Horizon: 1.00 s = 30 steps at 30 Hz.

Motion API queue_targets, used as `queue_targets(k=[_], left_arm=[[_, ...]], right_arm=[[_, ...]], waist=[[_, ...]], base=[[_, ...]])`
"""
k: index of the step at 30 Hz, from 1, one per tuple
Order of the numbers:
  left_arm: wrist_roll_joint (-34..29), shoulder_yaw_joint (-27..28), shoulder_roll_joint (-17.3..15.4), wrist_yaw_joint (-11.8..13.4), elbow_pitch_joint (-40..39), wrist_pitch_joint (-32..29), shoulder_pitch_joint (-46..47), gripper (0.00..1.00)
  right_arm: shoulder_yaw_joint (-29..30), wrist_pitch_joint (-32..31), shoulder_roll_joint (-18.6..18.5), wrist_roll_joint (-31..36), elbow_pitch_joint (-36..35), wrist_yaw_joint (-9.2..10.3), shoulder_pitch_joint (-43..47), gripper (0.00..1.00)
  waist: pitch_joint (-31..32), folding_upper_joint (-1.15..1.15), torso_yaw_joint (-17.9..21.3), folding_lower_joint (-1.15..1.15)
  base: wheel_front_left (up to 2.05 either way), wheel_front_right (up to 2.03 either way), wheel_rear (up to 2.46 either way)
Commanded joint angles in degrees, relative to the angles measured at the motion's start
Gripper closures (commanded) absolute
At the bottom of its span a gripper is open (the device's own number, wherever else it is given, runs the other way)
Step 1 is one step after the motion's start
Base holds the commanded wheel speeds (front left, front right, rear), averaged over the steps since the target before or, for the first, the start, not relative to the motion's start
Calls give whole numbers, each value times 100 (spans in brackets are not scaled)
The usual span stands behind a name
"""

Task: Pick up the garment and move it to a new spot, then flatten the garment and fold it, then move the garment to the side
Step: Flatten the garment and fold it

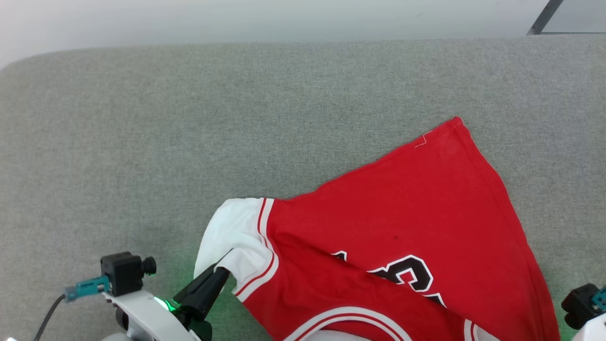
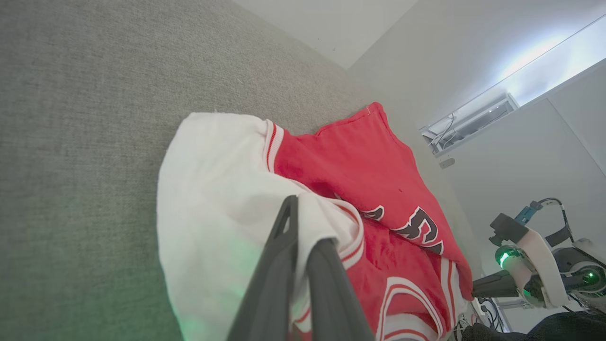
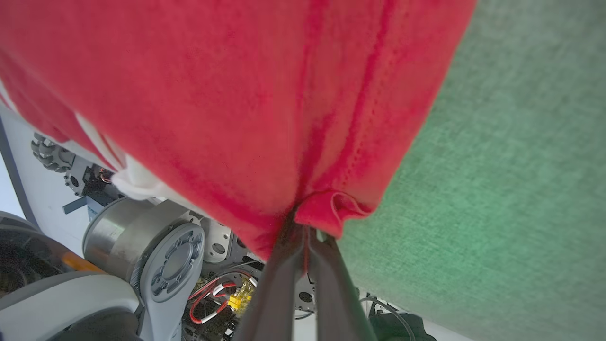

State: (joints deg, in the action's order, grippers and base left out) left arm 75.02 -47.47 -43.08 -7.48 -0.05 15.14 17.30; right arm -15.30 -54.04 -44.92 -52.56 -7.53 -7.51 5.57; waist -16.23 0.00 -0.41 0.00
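The garment [image 1: 402,222], a red T-shirt with white sleeves, striped trim and black white-outlined numerals, lies partly spread at the near right of the grey surface [image 1: 189,118]. Its near part runs off the bottom of the head view. My left gripper [image 1: 221,271] is shut on the white sleeve [image 2: 213,199]; in the left wrist view the left gripper [image 2: 305,221] pinches plain white cloth beside the sleeve's striped trim. In the right wrist view my right gripper [image 3: 303,227] is shut on a bunched red hem [image 3: 331,213], and the garment [image 3: 236,94] hangs taut above it. The right arm's wrist [image 1: 584,303] shows at the lower right.
The grey fabric-covered surface stretches wide to the left and far side, ending at a pale wall. A dark pole [image 1: 544,16] stands at the far right corner. My own base, with joints and wiring [image 3: 180,265], sits below the surface's near edge.
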Motion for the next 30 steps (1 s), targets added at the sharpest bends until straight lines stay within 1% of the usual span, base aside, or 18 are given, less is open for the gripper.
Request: queue_targets(k=[1, 2, 3, 4, 5, 8, 11, 14, 17, 19, 22, 26, 30], left_arm=[[-30, 19, -16, 6, -10, -4, -51, 100], [-30, 18, -23, 6, -15, -4, -54, 100], [-32, 13, -29, 6, -25, -4, -58, 100], [-30, 8, -36, 6, -33, -4, -68, 100], [-32, 4, -40, 6, -38, -4, -77, 100], [-37, 5, -20, 6, -63, -4, -105, 100], [-41, -1, 23, 6, -94, -4, -128, 100], [-58, -10, 63, 6, -125, -4, -121, 100], [-96, -22, 110, 6, -152, -4, -55, 100], [-116, -61, 156, 6, -176, -5, 33, 100], [-147, -132, 224, 6, -177, -12, 170, 100], [-186, -269, 336, 6, -166, -38, 435, 100], [-220, -420, 439, 6, -148, -73, 715, 100]], right_arm=[[-50, 13, 71, 20, -8, 4, 82, 100], [15, 96, 152, 85, -44, 4, 42, 82], [94, 144, 192, 138, -92, 4, -1, 54], [141, 165, 187, 164, -175, 4, -44, 5], [225, 190, 190, 148, -257, 4, -85, 0], [605, 106, 58, 50, -516, 4, -156, 0], [1133, -57, -50, -189, -855, 4, -275, 0], [1649, -291, -255, -311, -1213, 4, -549, 0], [1853, -392, -450, -103, -1367, 4, -1069, 0], [1733, -242, -538, 199, -1340, 4, -1584, 0], [1196, 53, -457, 709, -1016, 4, -2402, 0], [380, 295, -165, 1034, -257, 4, -3443, 0], [-308, 457, -2, 1246, 571, 4, -4237, 0]], waist=[[0, 0, 2, 0], [5, 0, 5, 0], [12, 0, 5, 0], [19, 0, 5, 0], [24, 0, 5, 0], [51, 0, -2, 0], [78, 0, -31, 0], [74, 0, -81, 0], [28, 0, -153, 0], [-44, 0, -229, 0], [-175, 0, -359, 0], [-397, 0, -592, 0], [-694, 0, -849, 0]], base=[[0, 0, 0], [0, 0, 0], [0, 0, 0], [0, 0, 0], [0, 0, 0], [0, 0, 0], [0, 0, 0], [0, 0, 0], [0, 0, 0], [0, 0, 0], [0, 0, 0], [0, 0, 0], [0, 0, 0]])
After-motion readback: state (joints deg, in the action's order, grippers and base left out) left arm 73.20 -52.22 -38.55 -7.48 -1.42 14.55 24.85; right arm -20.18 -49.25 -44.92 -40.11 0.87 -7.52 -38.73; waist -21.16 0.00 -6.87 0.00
